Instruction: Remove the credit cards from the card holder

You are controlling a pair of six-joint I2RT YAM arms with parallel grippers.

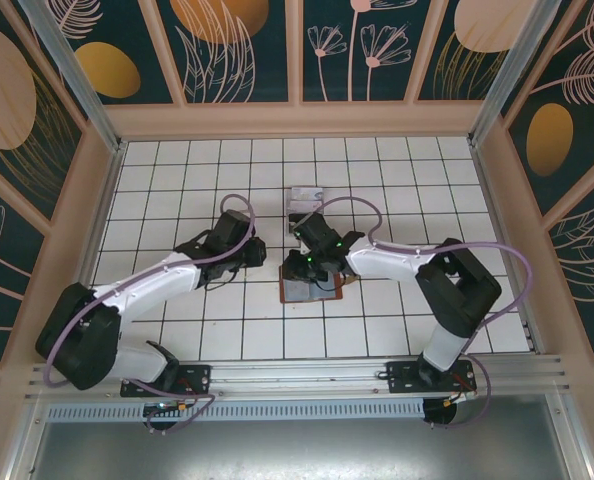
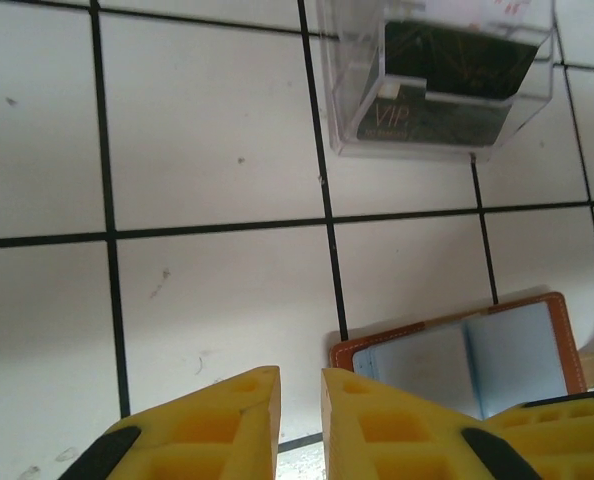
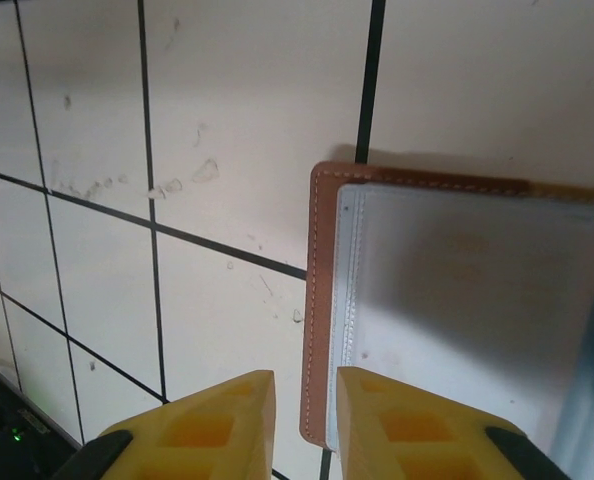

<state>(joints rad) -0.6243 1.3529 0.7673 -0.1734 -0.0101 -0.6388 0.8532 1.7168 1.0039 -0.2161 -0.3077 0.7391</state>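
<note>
Card holder (image 3: 457, 300) lies open, lining up, on the tiled table (image 1: 177, 200), about mid-way left to right and just near-side of the clear stand (image 2: 417, 148). One of the credit cards (image 2: 447, 60), dark w/ "VIP" on it, stands in that stand. Can't tell if any more sit in the grey-blue sleeves, since the lining looks flat and blank.

My right gripper (image 3: 305, 420) hangs over a stitched brown edge of the holder, fingers nearly together w/ a slim gap and nothing in it. My left gripper (image 2: 300, 420) is just left of the holder, fingers likewise drawn together and empty.

Risks as I judge them:
- Nothing pins the holder. If I nudge a sleeve w/ a fingertip, the whole thing prob. skates over the smooth tile instead of giving up a card.
- Any card left would be thin and flush in its pocket. Going in w/ fingers this close together, I'd likely pinch lining or the leather edge, and then the holder lifts or folds shut.
- Both grippers crowd the same spot — a clash is possible if both go in together.
- The stand is near on the far side, so a wide swing could knock it over.
</note>
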